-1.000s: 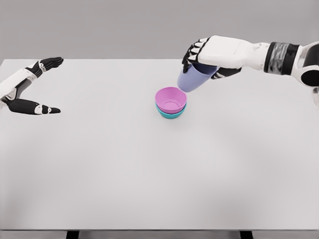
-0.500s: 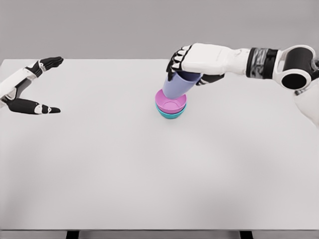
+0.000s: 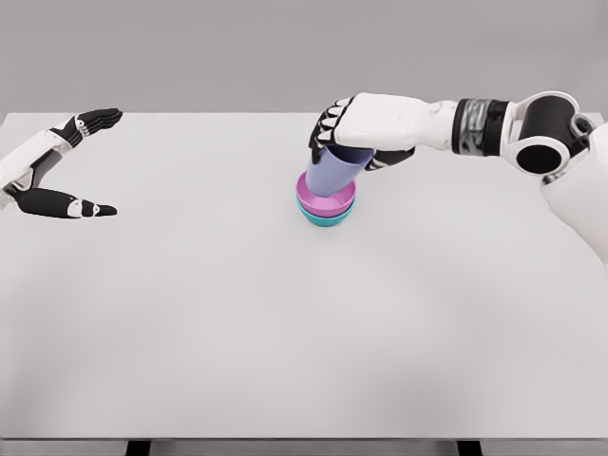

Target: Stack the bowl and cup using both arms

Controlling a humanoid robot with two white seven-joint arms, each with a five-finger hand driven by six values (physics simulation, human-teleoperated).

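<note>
Lavender cup (image 3: pixel 329 174) in pink bowl (image 3: pixel 323 203), mid-table (image 3: pixel 285 332)

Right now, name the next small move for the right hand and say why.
Probably lower the right hand further and straighten the cup: the lavender cup it grips is still tilted in the pink bowl nested in the teal bowl.

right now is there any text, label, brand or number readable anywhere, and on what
None: no word, number or sign shows anywhere.
The lavender cup, the pink bowl and the teal bowl under it are plain.
The white table is unmarked.
The right hand holding the cup and the open left hand bear no lettering.
</note>
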